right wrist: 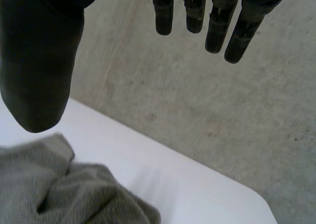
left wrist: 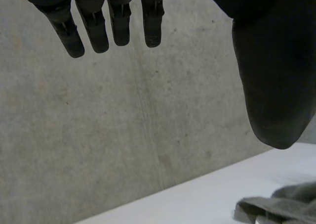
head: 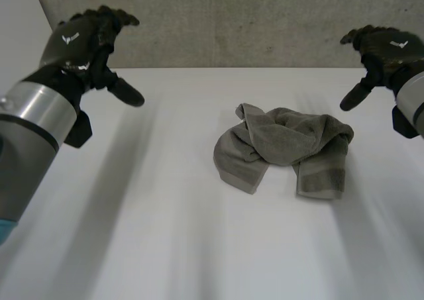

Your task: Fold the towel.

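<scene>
We look down on a white counter point(head: 165, 240), with a grey concrete wall point(head: 232, 22) standing along its far edge. The left arm point(head: 30, 134) comes in at the near left and the right arm point(head: 414, 104) at the right, both raised above the counter.

The towel point(head: 285, 148), grey-green and crumpled, lies in a loose heap on the counter, right of the middle and nearer the right arm. Two of its ends lie flat toward the near side, and the rest is bunched in folds behind them.

The left robot hand point(head: 83, 38) hangs in the air over the far left part of the counter, well apart from the towel. In its wrist view we see its fingers point(left wrist: 94, 31) straight and set wide from the thumb point(left wrist: 274, 85), holding nothing.

The right robot hand point(head: 384, 48) hangs over the far right of the counter, near the towel but not touching it. Its fingers point(right wrist: 217, 26) are likewise straight, its thumb point(right wrist: 39, 75) stands wide of them, and it grips nothing. In its wrist view we see the towel heap lying on the counter beneath the thumb.
</scene>
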